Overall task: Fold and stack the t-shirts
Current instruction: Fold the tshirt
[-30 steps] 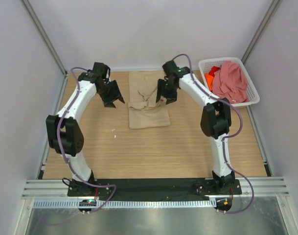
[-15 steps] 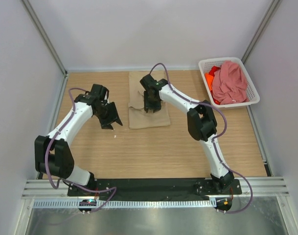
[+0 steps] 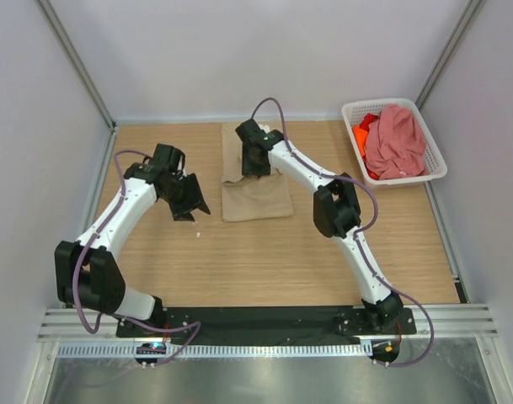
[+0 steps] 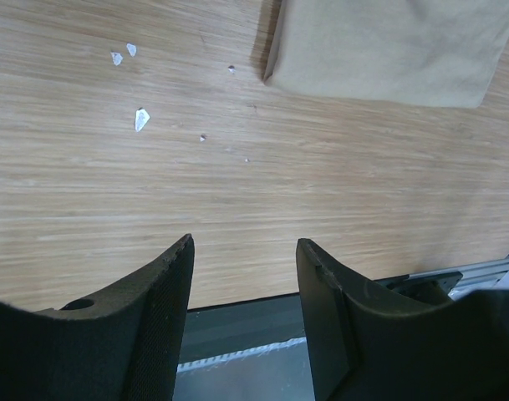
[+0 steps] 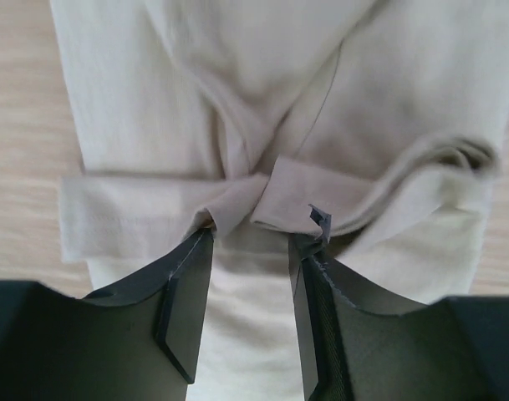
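Beige-tan t-shirt [image 3: 256,198], far middle of the table [image 3: 281,252], under your right pincer [image 5: 258,227].
That pincer has swung left across the cloth; its fingers [image 5: 179,292] straddle a bunched fold, and you cannot tell whether they clench it. Your left pincer [image 4: 245,241], released over bare wood, has drawn back toward you. White flecks [image 4: 141,119] dot the table; a pink t-shirt [image 3: 395,143] and an orange t-shirt [image 3: 360,135] fill the white basket [image 3: 433,143] at far right; pale walls [image 3: 239,59].

Plain beige-tan t-shirt [image 3: 256,200], pink t-shirt [image 3: 397,145] and orange t-shirt [image 3: 360,135]; the basket [image 3: 379,103] is white.
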Controlling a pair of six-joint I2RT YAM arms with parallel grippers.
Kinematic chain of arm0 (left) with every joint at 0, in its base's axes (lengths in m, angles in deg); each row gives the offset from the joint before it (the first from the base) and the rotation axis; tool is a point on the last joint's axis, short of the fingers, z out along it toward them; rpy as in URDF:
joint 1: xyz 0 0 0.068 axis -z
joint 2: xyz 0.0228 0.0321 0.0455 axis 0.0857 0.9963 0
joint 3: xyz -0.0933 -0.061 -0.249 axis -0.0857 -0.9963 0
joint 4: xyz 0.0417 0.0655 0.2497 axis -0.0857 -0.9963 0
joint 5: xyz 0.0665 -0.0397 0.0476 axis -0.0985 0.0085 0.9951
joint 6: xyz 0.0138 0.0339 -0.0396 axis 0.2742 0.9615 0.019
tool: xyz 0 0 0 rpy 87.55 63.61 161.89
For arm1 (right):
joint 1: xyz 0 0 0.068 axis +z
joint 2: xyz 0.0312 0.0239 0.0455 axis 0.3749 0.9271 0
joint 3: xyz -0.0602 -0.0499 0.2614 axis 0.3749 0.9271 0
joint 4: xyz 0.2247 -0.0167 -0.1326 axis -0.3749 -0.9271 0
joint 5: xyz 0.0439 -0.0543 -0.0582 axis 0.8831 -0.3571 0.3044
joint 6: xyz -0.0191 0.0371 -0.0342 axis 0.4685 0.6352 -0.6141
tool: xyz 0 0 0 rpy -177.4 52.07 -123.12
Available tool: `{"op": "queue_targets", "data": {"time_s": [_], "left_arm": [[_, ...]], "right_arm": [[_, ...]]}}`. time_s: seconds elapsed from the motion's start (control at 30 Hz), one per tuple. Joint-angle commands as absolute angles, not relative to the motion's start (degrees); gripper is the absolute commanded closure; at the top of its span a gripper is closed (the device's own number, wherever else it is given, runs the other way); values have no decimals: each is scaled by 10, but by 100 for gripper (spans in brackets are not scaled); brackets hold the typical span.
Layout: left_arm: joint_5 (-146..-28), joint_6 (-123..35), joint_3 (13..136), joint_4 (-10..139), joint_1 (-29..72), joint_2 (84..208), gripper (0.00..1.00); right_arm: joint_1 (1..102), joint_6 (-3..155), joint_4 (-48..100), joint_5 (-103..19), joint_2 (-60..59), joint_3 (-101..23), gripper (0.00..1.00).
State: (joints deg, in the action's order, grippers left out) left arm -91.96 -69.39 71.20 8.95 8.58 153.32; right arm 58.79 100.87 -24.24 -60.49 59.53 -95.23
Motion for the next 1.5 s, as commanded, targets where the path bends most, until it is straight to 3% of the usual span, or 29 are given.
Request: {"op": "queue_targets", "data": {"time_s": [0.0,0.2,0.57,0.7,0.8,0.83,0.93,1.03,1.2,1.47], "left_arm": [[-920,-691,714,93,86,1507,47],[-937,-689,732,110,86,1528,46],[-1004,-671,904,157,86,1732,43],[-1039,-656,973,154,85,1814,48],[-1080,-677,982,175,86,1851,59],[-1088,-698,973,194,87,1852,63],[-1116,-726,896,246,98,1822,66],[-1124,-733,855,270,113,1811,68],[-1108,-741,833,274,114,1815,69],[-1068,-713,780,265,113,1862,72]], "right_arm": [[549,1007,-207,-643,606,-1023,51],[504,997,-177,-519,605,-1087,38],[463,937,-198,-437,497,-928,35],[448,911,-216,-392,483,-896,50],[442,903,-216,-341,467,-869,63],[442,905,-231,-330,459,-858,78],[436,925,-202,-233,425,-763,90],[427,944,-122,-154,366,-635,93],[398,966,-51,-60,344,-528,99],[360,971,26,-49,366,-395,99]]}}
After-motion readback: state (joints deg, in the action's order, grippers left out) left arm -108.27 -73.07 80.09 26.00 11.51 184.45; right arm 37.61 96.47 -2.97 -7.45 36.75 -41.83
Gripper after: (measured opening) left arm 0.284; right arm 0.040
